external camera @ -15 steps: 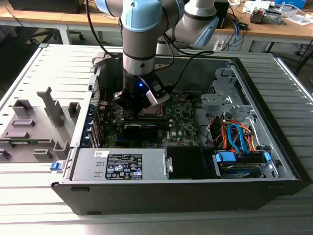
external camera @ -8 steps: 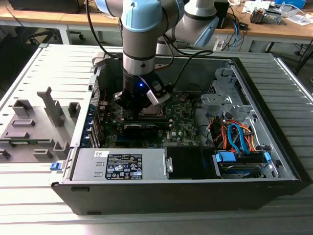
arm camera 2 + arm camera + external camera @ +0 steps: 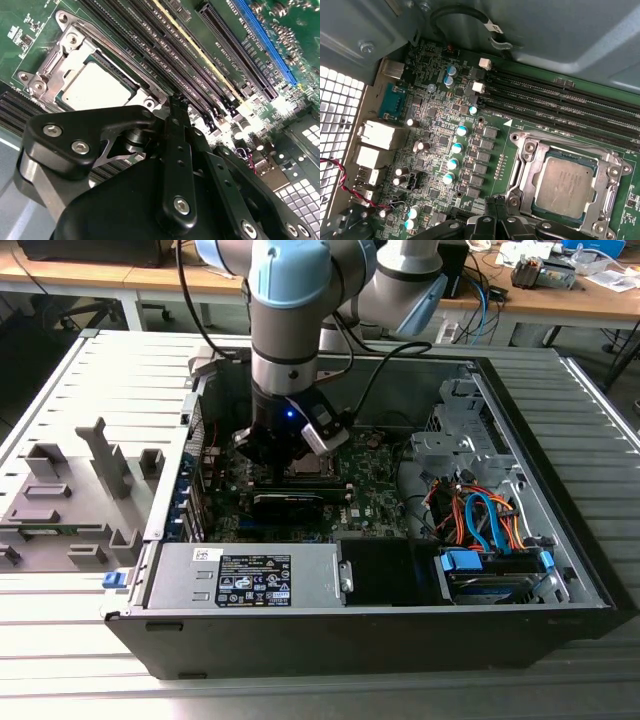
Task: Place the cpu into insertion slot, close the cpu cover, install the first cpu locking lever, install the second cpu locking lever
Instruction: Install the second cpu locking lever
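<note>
The cpu (image 3: 564,183), a flat square chip with a silver-grey top, lies level in the socket on the green board and hides the insertion slot beneath it. In the second wrist view the cpu (image 3: 98,85) sits the same way. The cpu cover (image 3: 526,150), a silvery frame, lies flat around the chip's edges, as the cpu cover (image 3: 60,50) also does in the second wrist view. My gripper (image 3: 496,204) is shut, its black tips together right at the socket's edge beside the cover, with nothing visibly between them. In the exterior view my gripper (image 3: 290,462) hangs low inside the open case over the socket.
Long black memory slots (image 3: 200,65) run right beside the socket. Capacitors (image 3: 454,150) and rear ports (image 3: 375,135) stand on its other side. A power supply (image 3: 250,580) lies at the case front, a drive cage with orange and blue cables (image 3: 480,520) at the exterior view's right.
</note>
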Robot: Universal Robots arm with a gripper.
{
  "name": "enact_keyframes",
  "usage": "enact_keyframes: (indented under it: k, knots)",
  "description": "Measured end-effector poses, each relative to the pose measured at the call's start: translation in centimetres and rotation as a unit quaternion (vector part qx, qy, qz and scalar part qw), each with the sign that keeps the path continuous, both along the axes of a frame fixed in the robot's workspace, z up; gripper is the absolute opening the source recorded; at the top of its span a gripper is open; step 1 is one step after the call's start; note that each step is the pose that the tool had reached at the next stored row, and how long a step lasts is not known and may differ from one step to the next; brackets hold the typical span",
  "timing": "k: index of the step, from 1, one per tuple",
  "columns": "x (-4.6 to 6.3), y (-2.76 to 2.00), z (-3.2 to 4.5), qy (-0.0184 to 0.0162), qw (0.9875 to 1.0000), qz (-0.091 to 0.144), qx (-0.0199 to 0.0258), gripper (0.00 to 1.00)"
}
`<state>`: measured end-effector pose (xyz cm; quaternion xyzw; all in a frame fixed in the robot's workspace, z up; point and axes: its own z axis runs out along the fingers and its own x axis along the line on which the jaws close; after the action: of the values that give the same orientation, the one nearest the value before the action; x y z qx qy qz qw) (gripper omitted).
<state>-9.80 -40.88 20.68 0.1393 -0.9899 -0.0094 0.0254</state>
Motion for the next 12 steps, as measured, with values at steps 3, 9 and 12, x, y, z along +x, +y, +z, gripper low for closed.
enact_keyframes:
  k: [3,9,12]
  knots:
    - [0.0,-0.05,-0.17,0.0,1.0,0.001,0.0012,0.11]
    - [0.1,-0.13,-0.35,-0.0002,1.0,0.001,0.0018,0.11]
    - [0.1,-0.12,0.92,-0.0001,1.0,0.001,0.0017,0.11]
